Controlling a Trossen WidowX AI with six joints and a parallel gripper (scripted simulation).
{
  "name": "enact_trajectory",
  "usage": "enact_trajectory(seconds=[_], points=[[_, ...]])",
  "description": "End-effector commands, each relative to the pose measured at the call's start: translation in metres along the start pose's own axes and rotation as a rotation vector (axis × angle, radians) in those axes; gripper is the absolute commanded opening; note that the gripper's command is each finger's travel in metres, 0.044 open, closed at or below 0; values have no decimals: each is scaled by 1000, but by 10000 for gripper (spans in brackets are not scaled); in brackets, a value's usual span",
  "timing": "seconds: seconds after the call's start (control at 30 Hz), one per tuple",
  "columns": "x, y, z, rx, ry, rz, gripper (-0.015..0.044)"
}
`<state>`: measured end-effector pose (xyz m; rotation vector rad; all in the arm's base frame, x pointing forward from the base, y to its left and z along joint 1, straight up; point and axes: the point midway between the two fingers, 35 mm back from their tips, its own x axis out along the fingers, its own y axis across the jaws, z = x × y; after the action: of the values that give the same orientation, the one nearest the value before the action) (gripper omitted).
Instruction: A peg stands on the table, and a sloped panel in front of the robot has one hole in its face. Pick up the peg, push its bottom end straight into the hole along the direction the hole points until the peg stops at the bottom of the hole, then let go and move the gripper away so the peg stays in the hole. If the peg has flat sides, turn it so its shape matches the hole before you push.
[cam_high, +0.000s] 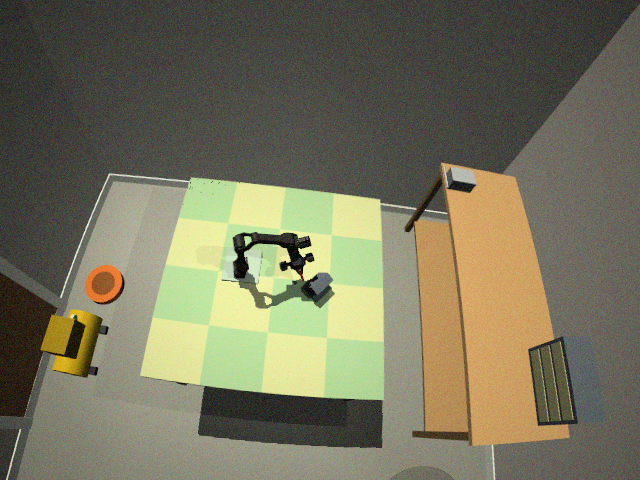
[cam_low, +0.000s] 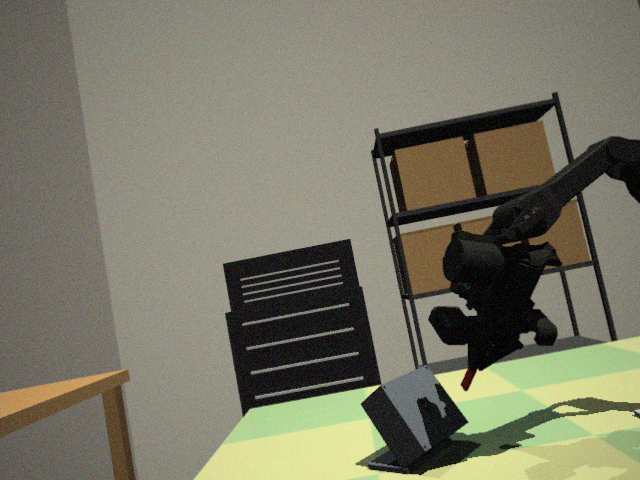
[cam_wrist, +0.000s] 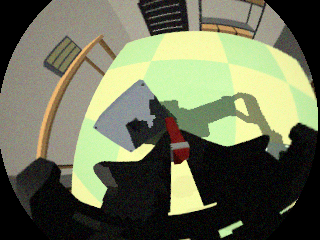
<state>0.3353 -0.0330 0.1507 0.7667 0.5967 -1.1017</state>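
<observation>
A red peg (cam_high: 301, 274) (cam_low: 467, 379) (cam_wrist: 172, 129) with a grey band is held between the fingertips of my gripper (cam_high: 299, 268) (cam_low: 474, 366) (cam_wrist: 172, 134), which is shut on it. The peg is tilted, its free end pointing down toward the panel side, and hangs above the table. The grey sloped panel (cam_high: 319, 284) (cam_low: 405, 395) (cam_wrist: 120, 117) stands close by, apart from the peg. Dark shadow of the gripper covers part of its face, and I cannot make out the hole in it.
The checkered green and yellow table (cam_high: 297, 366) (cam_low: 289, 423) (cam_wrist: 195, 45) carries the arm and panel. The arm's shadow lies across it. A wooden bench (cam_high: 501, 310) stands beyond one side. A black drawer cabinet (cam_low: 299, 330) and a shelf rack (cam_low: 465, 204) with boxes stand behind.
</observation>
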Motion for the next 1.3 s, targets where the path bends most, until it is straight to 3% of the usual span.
enact_trajectory(seconds=[0.0,1.27], points=[[-1,0,-3,-35,-16,11,0],[-31,15,-30,-340,-185,158,0]])
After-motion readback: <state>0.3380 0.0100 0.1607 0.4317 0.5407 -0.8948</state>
